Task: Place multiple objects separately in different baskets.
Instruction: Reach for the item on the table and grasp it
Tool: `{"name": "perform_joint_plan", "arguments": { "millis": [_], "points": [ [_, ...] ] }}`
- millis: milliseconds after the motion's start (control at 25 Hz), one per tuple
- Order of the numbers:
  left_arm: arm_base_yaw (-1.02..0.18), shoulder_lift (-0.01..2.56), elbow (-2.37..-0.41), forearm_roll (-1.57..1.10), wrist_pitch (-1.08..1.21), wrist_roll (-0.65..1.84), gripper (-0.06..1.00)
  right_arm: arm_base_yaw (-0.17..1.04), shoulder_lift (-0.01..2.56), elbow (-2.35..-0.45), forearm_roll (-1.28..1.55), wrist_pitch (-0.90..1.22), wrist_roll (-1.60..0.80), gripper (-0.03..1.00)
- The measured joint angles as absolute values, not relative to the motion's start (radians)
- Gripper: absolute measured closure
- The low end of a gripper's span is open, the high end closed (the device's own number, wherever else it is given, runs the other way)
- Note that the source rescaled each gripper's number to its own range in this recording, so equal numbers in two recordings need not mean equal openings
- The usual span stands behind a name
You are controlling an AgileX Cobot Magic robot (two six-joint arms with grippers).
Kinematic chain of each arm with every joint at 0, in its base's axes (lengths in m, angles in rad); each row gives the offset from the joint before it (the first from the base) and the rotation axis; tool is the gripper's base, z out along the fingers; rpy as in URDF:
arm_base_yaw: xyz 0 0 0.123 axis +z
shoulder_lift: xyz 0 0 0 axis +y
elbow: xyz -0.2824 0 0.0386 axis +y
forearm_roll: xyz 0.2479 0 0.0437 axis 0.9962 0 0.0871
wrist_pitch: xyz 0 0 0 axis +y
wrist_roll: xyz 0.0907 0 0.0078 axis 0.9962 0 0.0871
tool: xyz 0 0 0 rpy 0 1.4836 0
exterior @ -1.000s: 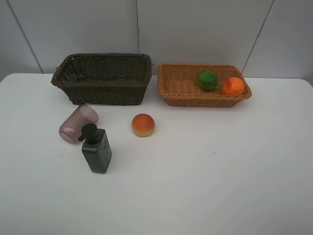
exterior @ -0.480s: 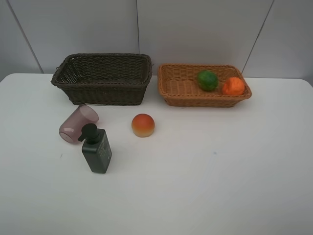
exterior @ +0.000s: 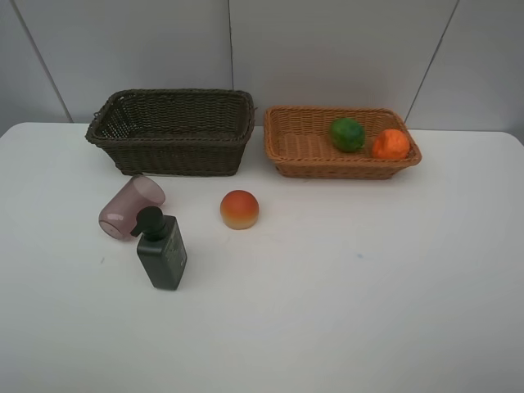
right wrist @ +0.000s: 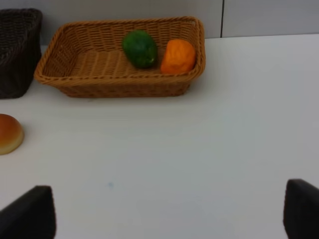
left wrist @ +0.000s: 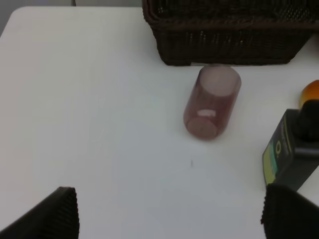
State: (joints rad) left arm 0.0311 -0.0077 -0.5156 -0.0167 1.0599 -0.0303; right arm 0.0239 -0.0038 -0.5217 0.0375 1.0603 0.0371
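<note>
Three items lie loose on the white desk (exterior: 352,278), left of its middle. One is a red-orange peach (exterior: 239,209), round and apt to roll, so pinch it across its middle. One is a dark pump bottle (exterior: 161,250), stiff and probably heaviest; clasp its body. One is a translucent pink cup (exterior: 131,206), tipped over, light and slick.

Two wicker baskets sit along the far edge: one dark brown deep basket (exterior: 176,157) and one light orange-brown shallow basket (exterior: 344,169), which holds one green oval fruit (exterior: 347,134) and one orange (exterior: 390,144).

The left gripper (left wrist: 169,214) and right gripper (right wrist: 169,214) both gape empty.

Dark pump bottle (left wrist: 291,162) carries a green-and-yellow label (left wrist: 273,158). Print too blurred to read. No other lettering legible.
</note>
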Motion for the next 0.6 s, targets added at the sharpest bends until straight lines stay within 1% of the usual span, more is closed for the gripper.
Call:
{"name": "perform_joint_plan", "arguments": {
  "millis": [120,200,400,480,520,600],
  "points": [
    [0.031,0.021,-0.575,-0.021,1.067,-0.030,0.03,0.024,-0.004,-0.522,0.038,1.060,0.037,-0.03],
    [0.031,0.094,-0.640,-0.024,1.093,-0.030,0.03,0.024,-0.004,-0.522,0.038,1.060,0.037,-0.03],
    [0.031,0.345,-0.807,-0.028,1.159,-0.030,0.03,0.024,-0.004,-0.522,0.037,1.060,0.037,-0.03],
    [0.031,0.461,-0.874,-0.031,1.173,-0.025,0.03,0.024,-0.004,-0.522,0.037,1.060,0.037,-0.03],
    [0.031,0.562,-0.924,-0.041,1.194,-0.014,0.03,0.024,-0.004,-0.522,0.037,1.060,0.037,-0.03],
    [0.031,0.668,-0.964,-0.066,1.198,-0.011,0.03,0.024,-0.004,-0.522,0.037,1.060,0.037,-0.03]
  ]
}}
